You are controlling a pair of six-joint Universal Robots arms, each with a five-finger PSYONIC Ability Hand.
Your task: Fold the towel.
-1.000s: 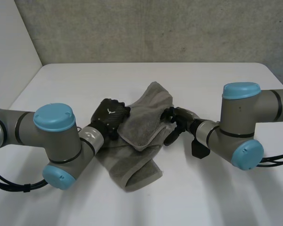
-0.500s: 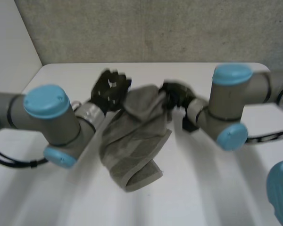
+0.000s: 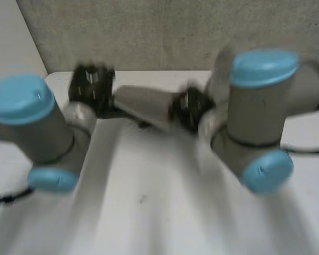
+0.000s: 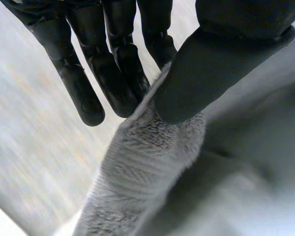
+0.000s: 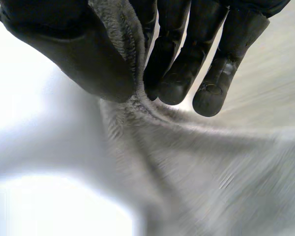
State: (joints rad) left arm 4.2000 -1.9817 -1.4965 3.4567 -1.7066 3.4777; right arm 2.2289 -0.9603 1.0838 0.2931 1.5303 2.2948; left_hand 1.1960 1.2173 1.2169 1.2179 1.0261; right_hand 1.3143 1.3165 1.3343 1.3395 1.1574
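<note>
The grey towel point(image 3: 144, 104) hangs stretched in the air between both hands, above the far part of the white table point(image 3: 165, 212). My left hand point(image 3: 91, 87) pinches one end of it. In the left wrist view its thumb point(image 4: 211, 69) presses the towel's edge point(image 4: 152, 147) against the fingers point(image 4: 113, 64). My right hand point(image 3: 187, 109) grips the other end. In the right wrist view the towel point(image 5: 187, 162) is clamped between thumb point(image 5: 73, 44) and fingers point(image 5: 187, 64), and the cloth trails away below the palm.
Both arms are raised and close to the camera, the left elbow point(image 3: 26, 122) and the right elbow point(image 3: 260, 106) taking up much of the head view. A grey wall point(image 3: 165, 32) stands behind the table's far edge.
Both hands closed on the towel's upper edge and lifted it off the table, moving up and away. The crumpled towel is now pulled out between them.
</note>
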